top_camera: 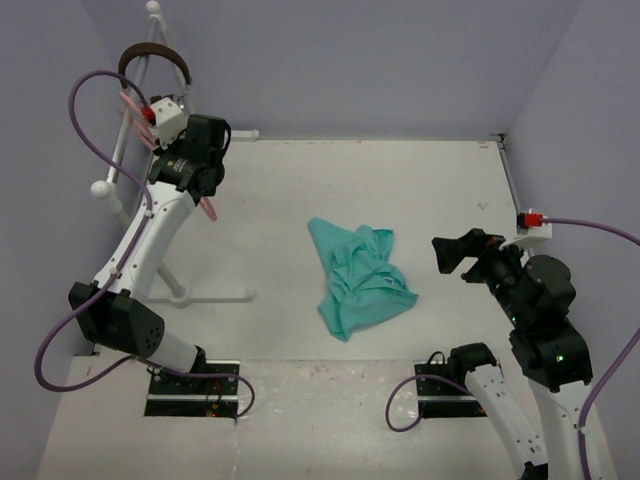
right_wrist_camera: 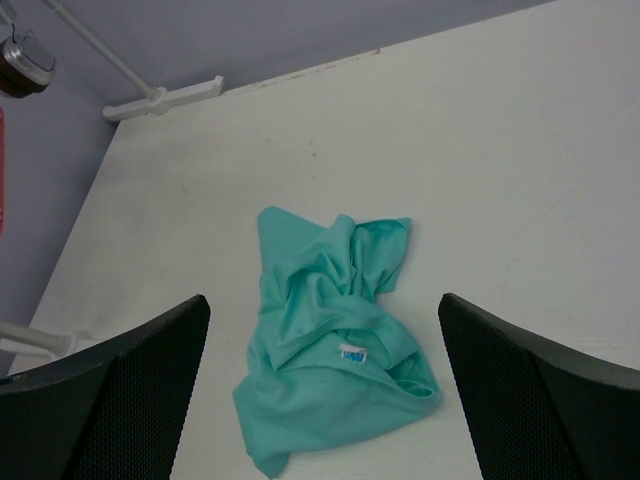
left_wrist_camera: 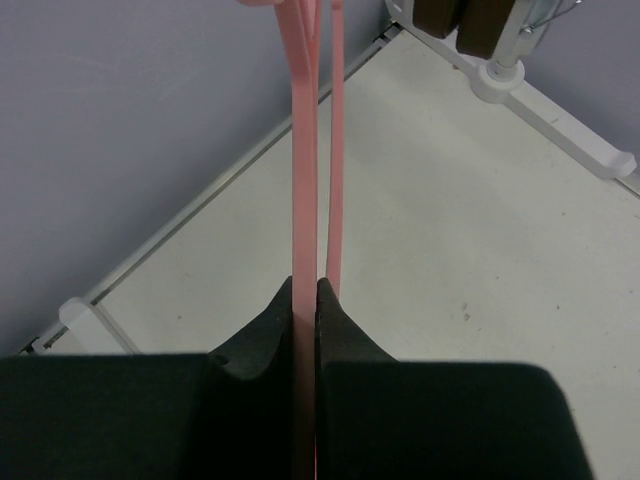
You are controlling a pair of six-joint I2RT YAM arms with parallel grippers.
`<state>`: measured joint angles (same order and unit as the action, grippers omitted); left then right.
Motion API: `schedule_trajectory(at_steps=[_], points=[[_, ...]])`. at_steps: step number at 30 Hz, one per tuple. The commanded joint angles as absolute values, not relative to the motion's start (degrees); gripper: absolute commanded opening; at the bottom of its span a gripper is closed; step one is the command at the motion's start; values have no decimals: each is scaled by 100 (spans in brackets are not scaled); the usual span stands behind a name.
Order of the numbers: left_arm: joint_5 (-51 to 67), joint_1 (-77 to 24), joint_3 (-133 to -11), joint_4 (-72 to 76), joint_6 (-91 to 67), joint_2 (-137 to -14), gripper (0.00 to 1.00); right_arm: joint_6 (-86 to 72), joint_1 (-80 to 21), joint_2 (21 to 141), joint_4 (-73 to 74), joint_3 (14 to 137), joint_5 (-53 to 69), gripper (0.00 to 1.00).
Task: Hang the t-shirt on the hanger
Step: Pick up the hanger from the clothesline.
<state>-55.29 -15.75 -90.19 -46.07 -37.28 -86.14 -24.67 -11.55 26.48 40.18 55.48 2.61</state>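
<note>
Squeezing the pink hanger (left_wrist_camera: 303, 150) tight, the left gripper (left_wrist_camera: 305, 300) is up by the white rack (top_camera: 120, 150) at the far left corner. The hanger's thin bars run up from between its black fingers (left_wrist_camera: 262, 340). The green t-shirt (top_camera: 358, 280) lies crumpled in the middle of the desk (top_camera: 440, 190), well apart from that gripper. The right gripper (top_camera: 455, 255) is wide, holding nothing, near the t-shirt's right side but not touching it.
</note>
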Motion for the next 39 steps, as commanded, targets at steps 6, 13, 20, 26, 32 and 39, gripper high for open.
schedule_trajectory(at_steps=[6, 13, 20, 26, 32, 39], points=[[-5828, -1729, -9372, -4795, -3751, -8223, 0, -2522, -1143, 2629, 3726, 5528, 335, 99], [-5818, -2094, -9472, -4837, -3602, -7866, 0, -2543, -1143, 2652, 3703, 5503, 372, 99], [-5362, -2198, -9385, -4790, -3446, -7592, 0, -2558, -1143, 2576, 3691, 5388, 378, 99], [-4921, -2381, -8840, -4896, -3577, -7037, 0, -2567, -1143, 2698, 3612, 5370, 492, 99], [-4256, -2399, -7962, -4885, -3732, -6229, 0, -2619, -1143, 2761, 3427, 5297, 678, 99], [-2707, -2408, -6961, -4679, -3375, -5313, 0, -2522, -1143, 3305, 3178, 5309, 1085, 99]])
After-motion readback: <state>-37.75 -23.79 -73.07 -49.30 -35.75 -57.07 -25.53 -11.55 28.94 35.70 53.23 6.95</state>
